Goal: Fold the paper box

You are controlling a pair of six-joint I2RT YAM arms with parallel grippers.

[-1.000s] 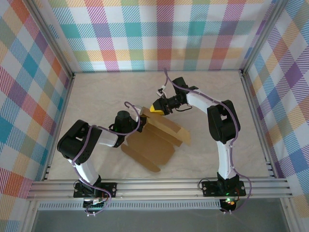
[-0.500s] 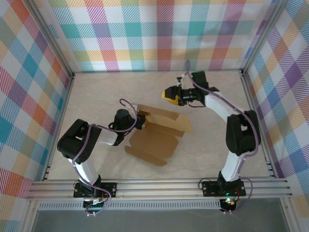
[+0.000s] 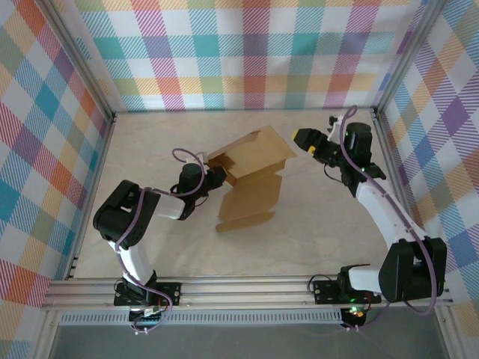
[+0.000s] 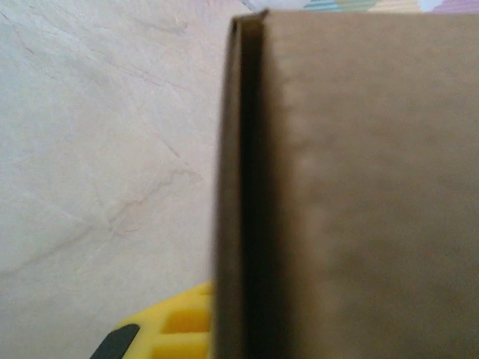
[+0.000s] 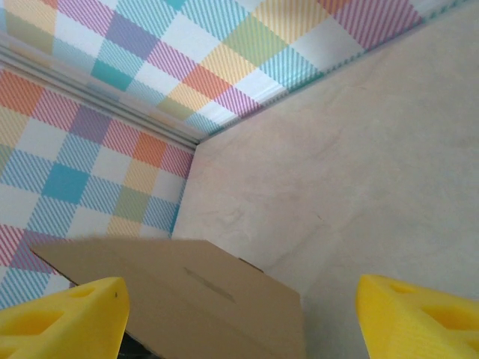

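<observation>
Brown corrugated cardboard paper box [image 3: 251, 179] lies mid pale marbled surface [image 3: 150, 142], half folded, with one panel tilted up. Left tool [image 3: 217, 177] is pressed together, apparently pinching the box's left edge (wrist view too close to be sure), while right tool [image 3: 304, 139] is spread and empty near the raised panel. Wall-folding step; next, the right tool probably needs to press that panel over.

This looks like a robot lab, a small test booth made for robots. Two robot arms, the left arm [image 3: 123, 221] and the right arm [image 3: 382, 213], are bolted to silver metal rails [image 3: 247, 288] at the near edge of a pale, stone-look table [image 3: 150, 142]. Bright checked walls [image 3: 247, 52] close the table in on three sides, held up by metal posts [image 3: 85, 71]. Purple wires [image 3: 180, 153] run along the arms, and a small green light [image 3: 352, 310] glows by the right arm's base.
</observation>
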